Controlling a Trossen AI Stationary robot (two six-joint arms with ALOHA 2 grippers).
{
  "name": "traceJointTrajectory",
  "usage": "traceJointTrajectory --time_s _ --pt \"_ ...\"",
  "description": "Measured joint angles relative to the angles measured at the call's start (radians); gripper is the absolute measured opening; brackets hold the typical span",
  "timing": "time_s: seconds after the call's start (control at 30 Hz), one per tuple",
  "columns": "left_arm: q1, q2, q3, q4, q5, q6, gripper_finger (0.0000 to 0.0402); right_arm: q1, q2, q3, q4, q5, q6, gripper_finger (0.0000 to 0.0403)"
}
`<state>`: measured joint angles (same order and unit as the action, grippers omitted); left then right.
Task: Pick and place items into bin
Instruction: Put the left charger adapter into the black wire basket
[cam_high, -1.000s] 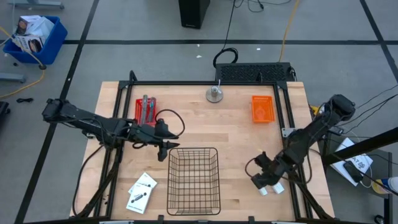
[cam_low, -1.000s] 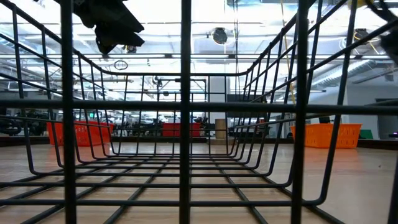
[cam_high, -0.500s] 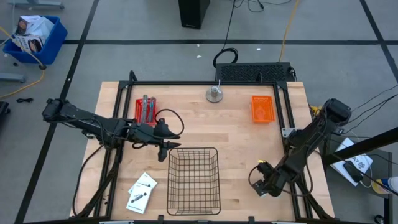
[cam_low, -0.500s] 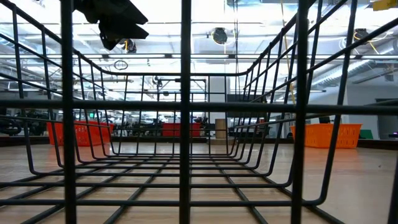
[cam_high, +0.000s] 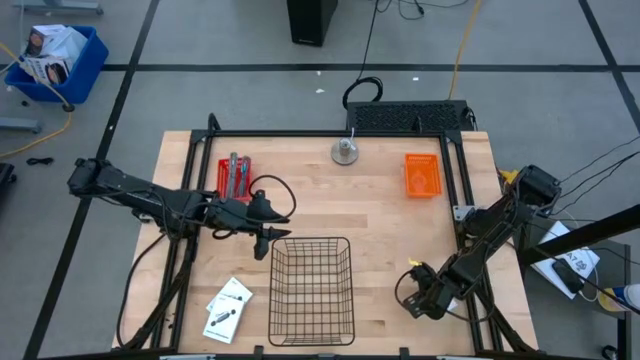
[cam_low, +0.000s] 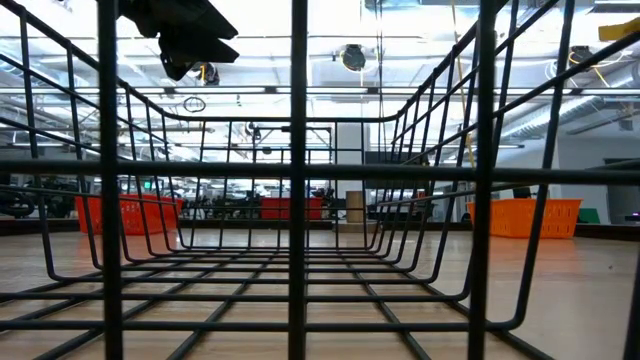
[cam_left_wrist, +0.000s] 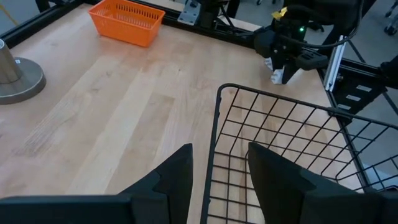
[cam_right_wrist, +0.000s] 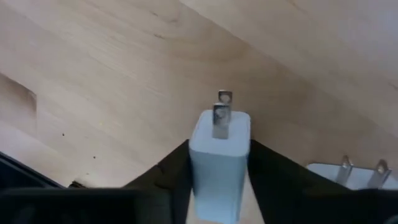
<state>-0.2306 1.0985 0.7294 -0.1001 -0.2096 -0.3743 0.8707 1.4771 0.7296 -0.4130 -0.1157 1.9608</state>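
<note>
A white block with two metal prongs (cam_right_wrist: 219, 163) stands between the fingers of my right gripper (cam_right_wrist: 219, 146), near the table's right near corner (cam_high: 420, 300). A second white block (cam_right_wrist: 348, 177) lies flat on the wood beside it. Two white card packets (cam_high: 228, 308) lie left of the wire bin (cam_high: 311, 290). The slim grey-blue tool (cam_high: 235, 175) rests in a red tray. My left gripper (cam_left_wrist: 217, 177) hovers open over the bin's far left corner (cam_high: 262, 235). My right gripper pinches the white block by the two opposite sides of its body (cam_right_wrist: 200, 155), one dark finger (cam_right_wrist: 168, 171) on each side. The fingers come from above, slanting down, and the prongs (cam_right_wrist: 222, 112) point up toward the wrist. Whether the block still touches the table does not show.
An orange tray (cam_high: 422, 173) and a round metal weight (cam_high: 346, 150) stand near the far edge. The red tray (cam_high: 236, 178) is at the far left. Bare wood lies between the bin and the right gripper. A black frame (cam_high: 460, 180) borders the table.
My right gripper has moved down and toward the table's near edge onto the two white blocks, which showed beside it a second ago and are now partly covered by it in the high view. The left arm has kept still.
</note>
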Motion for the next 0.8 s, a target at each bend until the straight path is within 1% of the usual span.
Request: traceJointTrajectory --time_s 0.1,0.13,0.27,0.47,0.57,0.7,0.8 --pt "0.000 0.000 0.000 0.000 0.000 0.000 0.0159 -0.007 0.000 0.000 0.008 0.010 -0.013 0.0091" --pt "0.000 0.000 0.000 0.000 0.000 0.000 0.0159 -0.012 0.000 0.000 0.010 0.013 -0.023 0.0087" --pt "0.000 0.000 0.000 0.000 0.000 0.000 0.0159 -0.036 -0.002 0.000 0.014 0.081 -0.083 0.0087" --pt "0.000 0.000 0.000 0.000 0.000 0.003 0.0159 -0.113 -0.030 0.000 0.010 0.148 -0.203 0.0093" --pt "0.000 0.000 0.000 0.000 -0.001 0.002 0.0159 -0.153 -0.059 -0.001 0.005 0.220 -0.286 0.0095" --pt "0.000 0.000 0.000 0.000 -0.001 0.003 0.0159 -0.212 -0.104 -0.001 0.005 0.354 -0.430 0.0089" --pt "0.000 0.000 0.000 0.000 -0.001 0.003 0.0159 -0.260 -0.148 -0.001 0.005 0.434 -0.535 0.0089"
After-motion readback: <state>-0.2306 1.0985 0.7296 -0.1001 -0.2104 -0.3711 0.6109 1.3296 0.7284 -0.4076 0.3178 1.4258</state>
